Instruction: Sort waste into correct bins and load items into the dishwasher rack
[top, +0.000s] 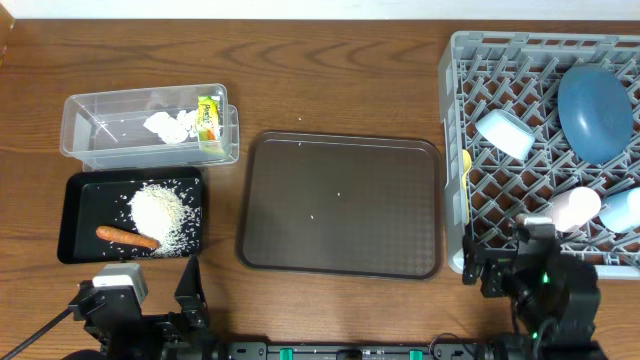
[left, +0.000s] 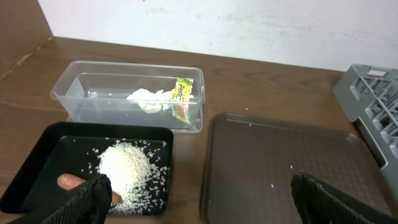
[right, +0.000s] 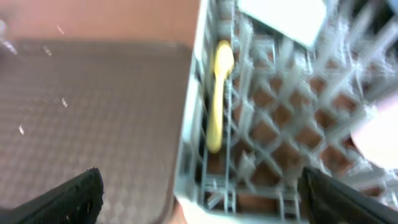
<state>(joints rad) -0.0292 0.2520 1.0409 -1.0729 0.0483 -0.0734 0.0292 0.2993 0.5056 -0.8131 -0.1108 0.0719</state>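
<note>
My left gripper (left: 202, 200) and right gripper (right: 205, 200) are open, empty. Plate (top: 595, 110), cups (top: 575, 208), bowl (top: 503, 133) and spoon (top: 467, 185) are in the rack (top: 480, 60) at 3 o'clock, waste (top: 160, 210) in the tub (top: 80, 102) and black tray (top: 72, 215) at 9. I think only few grains (top: 313, 216) on the brown tray (top: 400, 240) are left.

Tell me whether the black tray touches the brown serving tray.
Apart. Overhead view shows a strip of table between the black tray and the brown serving tray.

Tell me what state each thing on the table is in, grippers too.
Clear plastic rectangular tub: holds white tissue wad and yellow-green wrapper.
Glossy black tray: holds rice pile and orange carrot piece.
Brown serving tray: bare but for stray grains.
Grey dishwasher rack: holds blue plate, white bowl, pink cup, light blue cup, yellow spoon.
Left gripper: open.
Right gripper: open.
</note>
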